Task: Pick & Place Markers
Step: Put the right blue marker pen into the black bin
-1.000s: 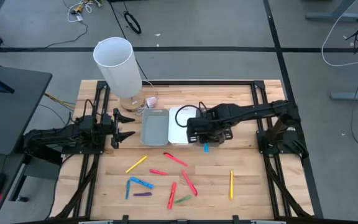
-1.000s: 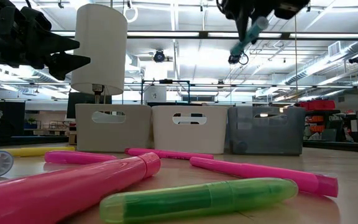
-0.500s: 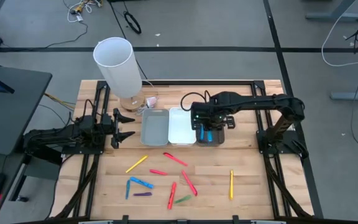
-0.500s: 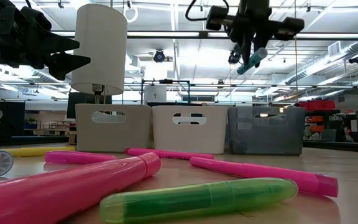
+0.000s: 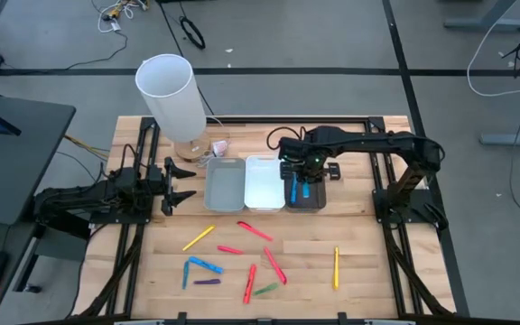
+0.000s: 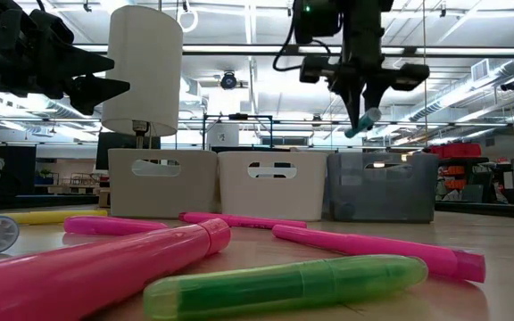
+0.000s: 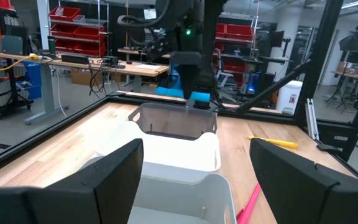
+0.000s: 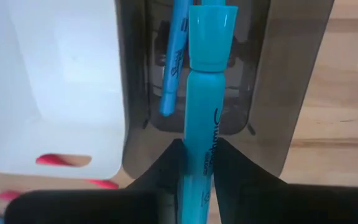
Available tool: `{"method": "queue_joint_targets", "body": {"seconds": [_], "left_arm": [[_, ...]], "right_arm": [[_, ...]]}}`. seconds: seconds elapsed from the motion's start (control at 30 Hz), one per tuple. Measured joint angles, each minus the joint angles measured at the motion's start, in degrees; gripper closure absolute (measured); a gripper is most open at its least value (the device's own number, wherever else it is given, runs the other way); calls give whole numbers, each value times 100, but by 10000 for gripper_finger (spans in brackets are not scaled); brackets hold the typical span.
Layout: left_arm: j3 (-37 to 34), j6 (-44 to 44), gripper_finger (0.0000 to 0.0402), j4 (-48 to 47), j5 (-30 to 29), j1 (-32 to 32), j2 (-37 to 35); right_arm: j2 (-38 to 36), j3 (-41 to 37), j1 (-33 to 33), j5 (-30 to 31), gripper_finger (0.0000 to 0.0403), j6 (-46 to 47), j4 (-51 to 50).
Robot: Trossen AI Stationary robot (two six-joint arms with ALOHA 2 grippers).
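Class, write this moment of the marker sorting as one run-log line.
right tool: shut on blue marker, above dark bin | bin: holds another blue marker | left tool: open, waiting at table's left

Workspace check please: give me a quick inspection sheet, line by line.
Surface: wooden table, three bins in a row at its back.
Job's things: blue marker held over the dark bin, another blue one inside; the rest loose on the wood.
Clutter: white cylinder at the back left.
Grippers: right gripper shut on the blue marker; left gripper open, waiting beside the bins.
Cables: loose cables on the floor.
Surroundings: workshop shelving.
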Motion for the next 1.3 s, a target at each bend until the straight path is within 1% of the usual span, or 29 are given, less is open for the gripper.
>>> {"method": "queue_joint_targets", "body": {"seconds": [0.2, 0.4, 0.77, 0.93, 1.3], "left_arm": [[1, 0, 99, -1, 0, 2, -2], [0, 0, 99, -2, 0, 2, -2], [0, -1, 99, -2, -1, 1, -1], [2, -2, 99, 0, -2, 0, -2], [1, -1, 99, -2, 0, 1, -1]], "right_arm": [[2, -140, -173, -8, 348, -133, 32], [2, -179, -174, 182, 348, -129, 135], [49, -840, -180, 131, 348, -125, 779], [201, -1039, -181, 26, 348, -229, 1003], [734, -1071, -337, 78, 348, -517, 1295]]}}
